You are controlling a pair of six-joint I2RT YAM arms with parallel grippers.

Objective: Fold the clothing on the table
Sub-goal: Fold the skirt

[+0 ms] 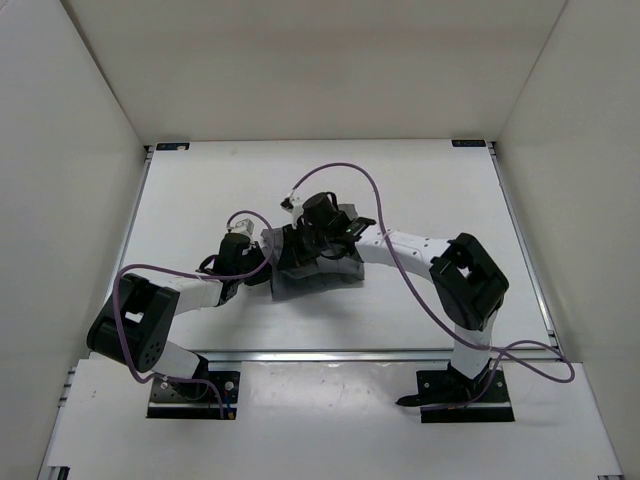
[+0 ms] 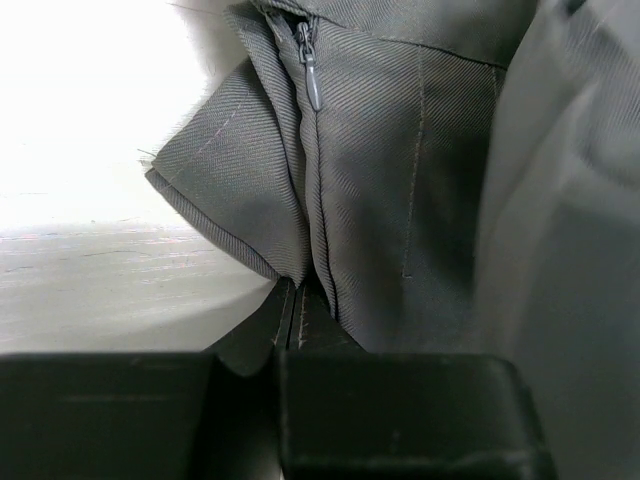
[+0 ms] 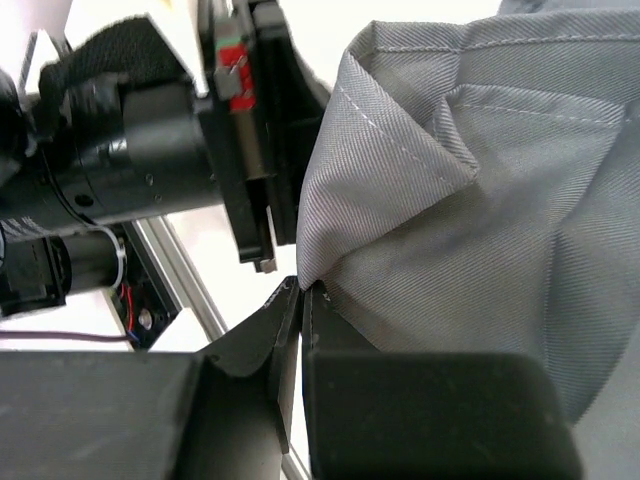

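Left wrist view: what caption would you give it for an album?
Left tool, shut, pinching a fold of the dark grey clothing near its zipper pull.

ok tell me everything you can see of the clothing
The clothing is one dark grey garment of thin, twill-like woven fabric, with stitched seams, a hemmed edge and a zipper with a dark pull. It lies partly folded in a compact shape near the middle of the table, not spread flat. The left gripper and right gripper each pinch a fold of it, jaws shut.
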